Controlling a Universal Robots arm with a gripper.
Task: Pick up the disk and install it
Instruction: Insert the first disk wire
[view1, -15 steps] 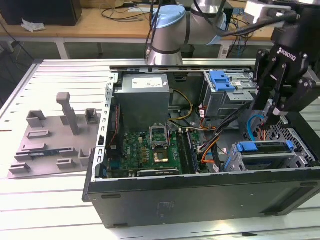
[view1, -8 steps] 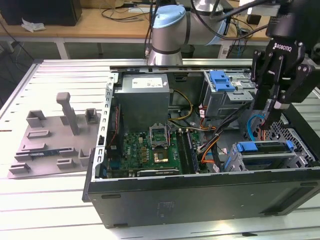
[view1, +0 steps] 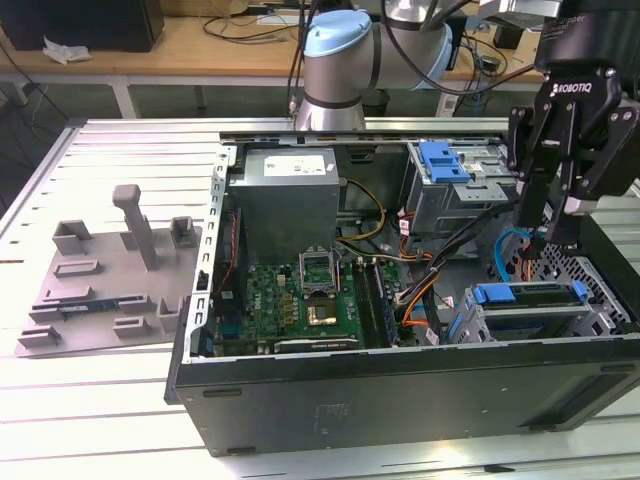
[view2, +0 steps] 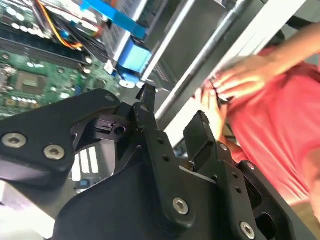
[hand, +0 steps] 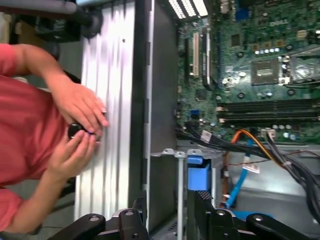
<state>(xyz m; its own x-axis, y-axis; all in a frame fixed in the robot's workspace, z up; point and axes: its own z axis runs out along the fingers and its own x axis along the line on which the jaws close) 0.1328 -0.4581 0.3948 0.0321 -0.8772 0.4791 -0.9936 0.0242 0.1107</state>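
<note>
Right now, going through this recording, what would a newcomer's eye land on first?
The open computer case with its green motherboard sits in the middle of the exterior view. At the exterior view's right, the black gripper hangs open just above the blue-framed disk. In the first wrist view, a person's hands meet just outside the case.
</note>
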